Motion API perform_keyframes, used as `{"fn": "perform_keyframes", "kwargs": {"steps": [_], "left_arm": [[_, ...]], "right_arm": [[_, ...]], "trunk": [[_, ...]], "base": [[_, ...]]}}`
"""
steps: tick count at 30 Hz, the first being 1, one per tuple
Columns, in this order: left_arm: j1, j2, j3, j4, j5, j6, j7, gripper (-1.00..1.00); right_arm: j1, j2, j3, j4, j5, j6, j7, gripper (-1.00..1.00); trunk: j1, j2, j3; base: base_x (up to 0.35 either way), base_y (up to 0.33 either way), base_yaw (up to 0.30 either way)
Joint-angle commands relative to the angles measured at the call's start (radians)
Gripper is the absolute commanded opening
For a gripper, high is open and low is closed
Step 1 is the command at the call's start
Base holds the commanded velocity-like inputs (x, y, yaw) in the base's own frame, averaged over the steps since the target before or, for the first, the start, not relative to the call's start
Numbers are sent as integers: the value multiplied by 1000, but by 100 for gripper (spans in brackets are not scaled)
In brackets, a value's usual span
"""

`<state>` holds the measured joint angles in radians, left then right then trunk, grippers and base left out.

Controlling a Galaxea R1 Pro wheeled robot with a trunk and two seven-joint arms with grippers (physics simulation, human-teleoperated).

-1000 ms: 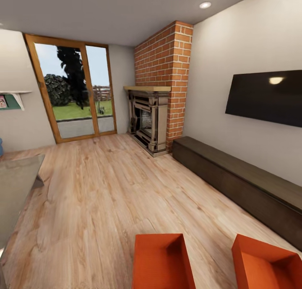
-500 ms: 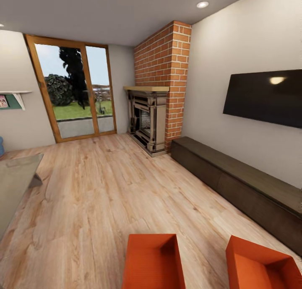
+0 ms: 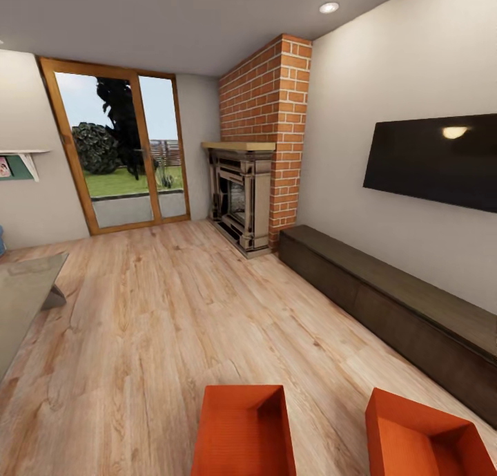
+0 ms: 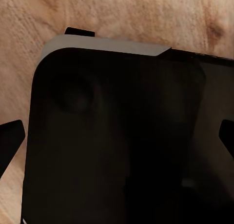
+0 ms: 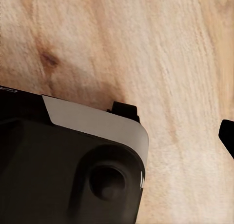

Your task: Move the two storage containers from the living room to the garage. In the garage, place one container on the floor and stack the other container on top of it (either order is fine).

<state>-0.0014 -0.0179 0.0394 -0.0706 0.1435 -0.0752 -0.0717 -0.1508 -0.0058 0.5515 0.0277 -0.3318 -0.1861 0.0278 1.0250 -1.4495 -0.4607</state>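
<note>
Two orange-red storage containers stand open-topped on the living room's light wood plank floor (image 3: pixel 172 310), both cut off by the bottom of the head view. One container (image 3: pixel 243 431) is near the centre, the other (image 3: pixel 421 438) to its right, with a strip of floor between them. In the left wrist view my left gripper (image 4: pixel 117 141) is open, its black fingertips (image 4: pixel 10 141) far apart over a dark rounded part of the robot. My right gripper (image 5: pixel 117 141) looks open too, one fingertip (image 5: pixel 228 136) showing at the picture's edge above the planks.
A long dark low cabinet (image 3: pixel 386 303) runs along the right wall under a black TV (image 3: pixel 435 162). The brick fireplace (image 3: pixel 241 200) stands in the far corner, beside wood-framed glass doors (image 3: pixel 121 151). A glass-topped table (image 3: pixel 21 296) juts in at the left.
The whole head picture has slid a little to the left, so the camera has turned slightly right. The containers stay where they were on the floor.
</note>
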Motion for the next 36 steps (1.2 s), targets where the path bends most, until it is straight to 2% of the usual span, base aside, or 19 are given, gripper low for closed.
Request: {"fn": "perform_keyframes", "kwargs": {"steps": [1,27,36], "left_arm": [[0,0,4,0,8,-1,-5,100],[0,1,3,0,8,-1,-5,100],[0,1,4,0,8,-1,-5,100]], "right_arm": [[-1,1,8,3,-10,-6,3,100],[-1,-2,8,3,-10,-5,3,100],[-1,2,8,3,-10,-6,3,100]], "trunk": [[0,-1,-1],[0,-1,-1],[0,-1,-1]], "base": [[0,-1,0],[0,0,31],[92,0,0]]}}
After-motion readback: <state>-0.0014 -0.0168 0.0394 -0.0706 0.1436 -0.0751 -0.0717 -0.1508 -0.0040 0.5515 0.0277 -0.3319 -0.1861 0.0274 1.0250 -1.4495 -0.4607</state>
